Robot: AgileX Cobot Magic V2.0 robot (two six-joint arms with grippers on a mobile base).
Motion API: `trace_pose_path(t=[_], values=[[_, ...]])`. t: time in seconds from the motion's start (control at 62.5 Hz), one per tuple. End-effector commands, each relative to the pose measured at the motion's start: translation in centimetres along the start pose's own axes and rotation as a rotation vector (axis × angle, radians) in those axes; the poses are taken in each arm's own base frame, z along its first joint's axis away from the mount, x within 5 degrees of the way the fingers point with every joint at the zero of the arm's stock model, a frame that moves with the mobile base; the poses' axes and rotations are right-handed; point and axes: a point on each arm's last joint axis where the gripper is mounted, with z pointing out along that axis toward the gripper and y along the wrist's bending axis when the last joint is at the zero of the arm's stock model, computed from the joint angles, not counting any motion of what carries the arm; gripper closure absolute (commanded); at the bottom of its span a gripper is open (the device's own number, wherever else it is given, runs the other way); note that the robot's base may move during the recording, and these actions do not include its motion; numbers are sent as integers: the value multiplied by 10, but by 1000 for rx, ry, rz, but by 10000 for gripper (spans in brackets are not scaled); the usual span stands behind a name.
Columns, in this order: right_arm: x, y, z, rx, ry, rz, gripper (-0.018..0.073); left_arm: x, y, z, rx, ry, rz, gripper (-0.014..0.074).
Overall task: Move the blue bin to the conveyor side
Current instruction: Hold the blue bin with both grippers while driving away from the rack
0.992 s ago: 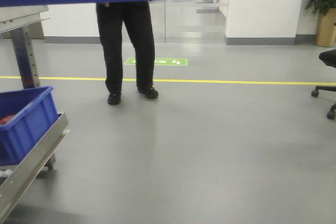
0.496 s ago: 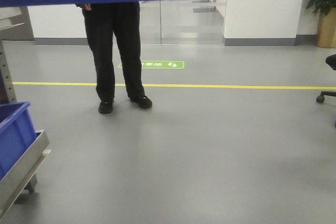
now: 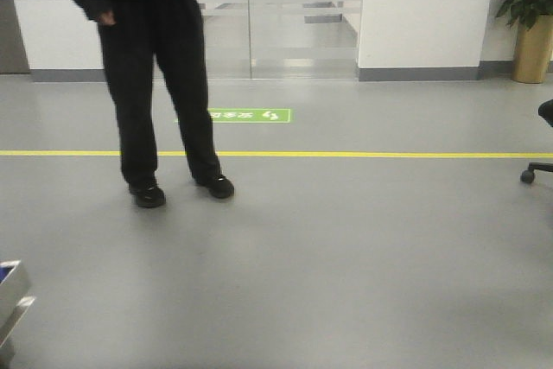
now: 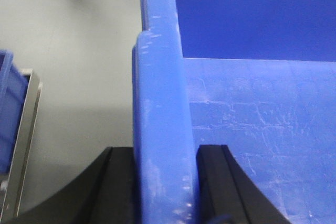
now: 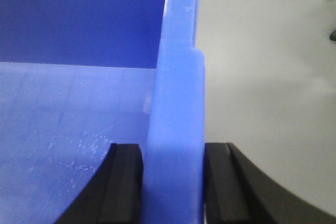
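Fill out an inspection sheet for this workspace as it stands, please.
Surface: grey floor, with a yellow line and a green sign.
Job's things: bin carried between both arms, its edge across the top of the front view; the visible inside is bare and scuffed. Conveyor: nothing seen.
Clutter: second blue bin on a steel rack at the left.
Grippers: left gripper shut on the bin's left rim; right gripper shut on its right rim.
Cables: nothing seen.
Surroundings: person in black standing ahead on the left, chair and plant on the right, glass doors behind.
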Motion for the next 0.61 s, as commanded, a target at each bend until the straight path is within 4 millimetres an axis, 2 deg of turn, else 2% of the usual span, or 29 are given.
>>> trace_pose_path(t=[0.0,0.592], values=[[-10,-1,-12,7,-139,-22,648,-10,-4,-11,50,-135,14,615],[-16,0,-12,4,-194,-23,648,-11,-3,-11,50,-139,13,615]])
